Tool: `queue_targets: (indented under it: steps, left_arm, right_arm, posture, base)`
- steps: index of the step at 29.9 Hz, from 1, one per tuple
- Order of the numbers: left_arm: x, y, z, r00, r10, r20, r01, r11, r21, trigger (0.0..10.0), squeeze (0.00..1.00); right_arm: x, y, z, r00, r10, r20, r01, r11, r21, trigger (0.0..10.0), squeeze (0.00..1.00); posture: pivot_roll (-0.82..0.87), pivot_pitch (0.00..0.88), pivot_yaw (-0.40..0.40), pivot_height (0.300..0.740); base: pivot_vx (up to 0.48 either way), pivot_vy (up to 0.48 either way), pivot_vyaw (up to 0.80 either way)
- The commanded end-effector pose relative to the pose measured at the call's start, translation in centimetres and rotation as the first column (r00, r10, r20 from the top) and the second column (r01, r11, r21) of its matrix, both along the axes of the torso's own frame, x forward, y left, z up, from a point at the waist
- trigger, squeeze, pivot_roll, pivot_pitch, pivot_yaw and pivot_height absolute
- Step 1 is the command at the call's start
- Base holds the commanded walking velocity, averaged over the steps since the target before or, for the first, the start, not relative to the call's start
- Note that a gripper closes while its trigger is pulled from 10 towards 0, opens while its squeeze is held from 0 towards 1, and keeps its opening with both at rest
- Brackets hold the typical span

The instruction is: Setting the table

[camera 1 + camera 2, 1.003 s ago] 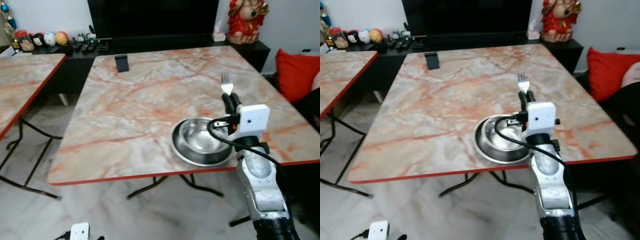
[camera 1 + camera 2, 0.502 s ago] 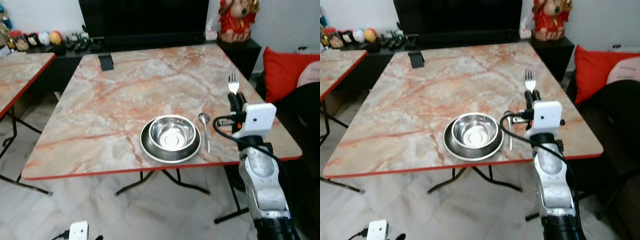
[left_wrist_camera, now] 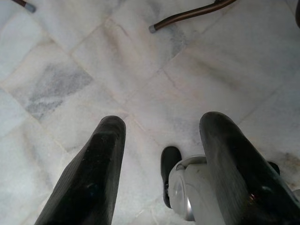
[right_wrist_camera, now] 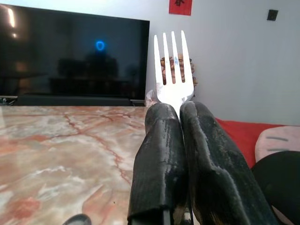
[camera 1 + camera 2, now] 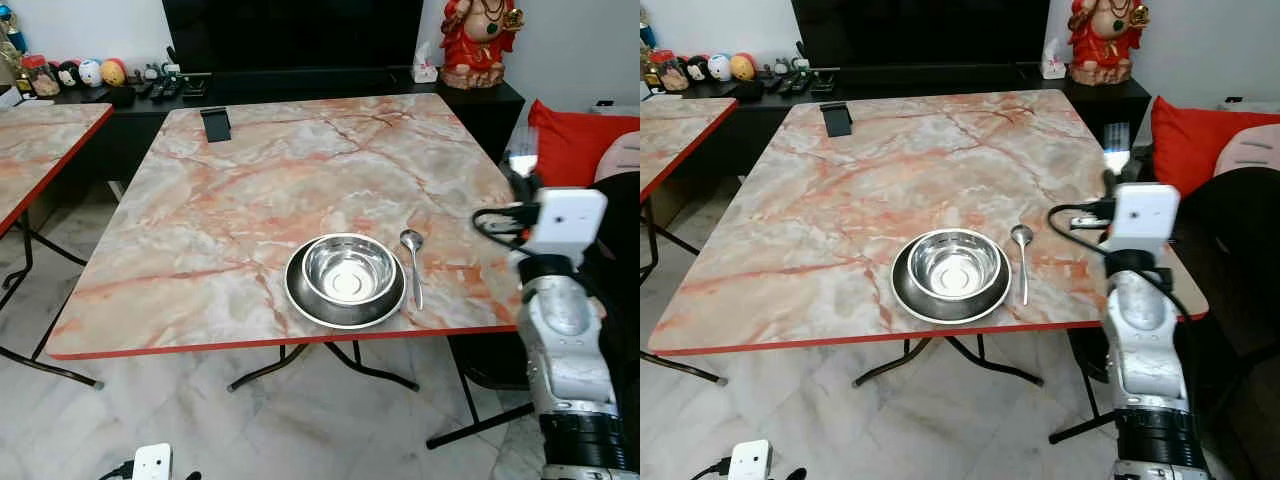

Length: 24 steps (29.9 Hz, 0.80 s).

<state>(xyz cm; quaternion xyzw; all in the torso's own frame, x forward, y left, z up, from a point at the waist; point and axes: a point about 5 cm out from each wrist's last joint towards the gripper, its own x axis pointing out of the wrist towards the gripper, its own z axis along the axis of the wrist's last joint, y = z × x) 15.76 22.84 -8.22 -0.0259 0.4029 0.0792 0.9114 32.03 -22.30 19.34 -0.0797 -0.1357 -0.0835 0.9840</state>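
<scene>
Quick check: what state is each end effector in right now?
Left end effector: open, nothing between its fingers, hanging over the floor.
Right end effector: closed on the fork, tines up, at the table's right edge.

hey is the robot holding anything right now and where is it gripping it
Yes. The right claw is shut on a fork, gripping its handle just below the head, tines pointing up. The left claw is open over the floor, holding nothing.

Polished metal bowl (image 5: 348, 272) and spoon (image 5: 412, 262) gleam on the table (image 5: 250, 190) — smooth marble-look top; beside it, a shiny metal fork (image 4: 171, 70) between matt black fingers (image 4: 161, 159).
</scene>
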Motion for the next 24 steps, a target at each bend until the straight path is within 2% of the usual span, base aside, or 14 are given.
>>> queue_targets:
  steps: [1,10,15,24]
  left_arm:
    - [-0.4,0.2,-0.1,1.0,-0.002,-0.015,0.002,1.0,-0.001,10.0,0.0]
    - [-1.4,1.1,-0.4,0.999,0.018,-0.05,-0.018,1.0,-0.005,10.0,0.0]
    - [-1.8,1.5,-0.4,0.998,0.026,-0.064,-0.026,1.0,-0.002,10.0,0.0]
    - [-2.2,1.3,-0.7,0.995,0.027,-0.092,-0.028,1.0,-0.002,10.0,0.0]
  right_arm:
    - [0.6,1.0,-0.6,0.998,0.039,-0.057,-0.039,0.999,-0.003,10.0,0.0]
    - [0.7,3.2,-1.8,0.991,0.092,-0.101,-0.089,0.995,0.033,10.0,0.0]
    - [0.8,3.4,-1.6,0.99,0.101,-0.1,-0.098,0.994,0.04,10.0,0.0]
    - [0.6,3.6,-2.1,0.986,0.108,-0.127,-0.104,0.994,0.037,10.0,0.0]
  posture:
    - [-0.12,0.0,0.048,0.707]
    - [-0.11,0.0,0.051,0.707]
    - [-0.11,0.0,0.051,0.707]
    - [-0.11,0.0,0.051,0.707]
  base:
    - [0.0,0.0,0.0]
    - [0.0,0.0,0.0]
    - [0.0,0.0,0.0]
    - [0.252,0.0,0.0]
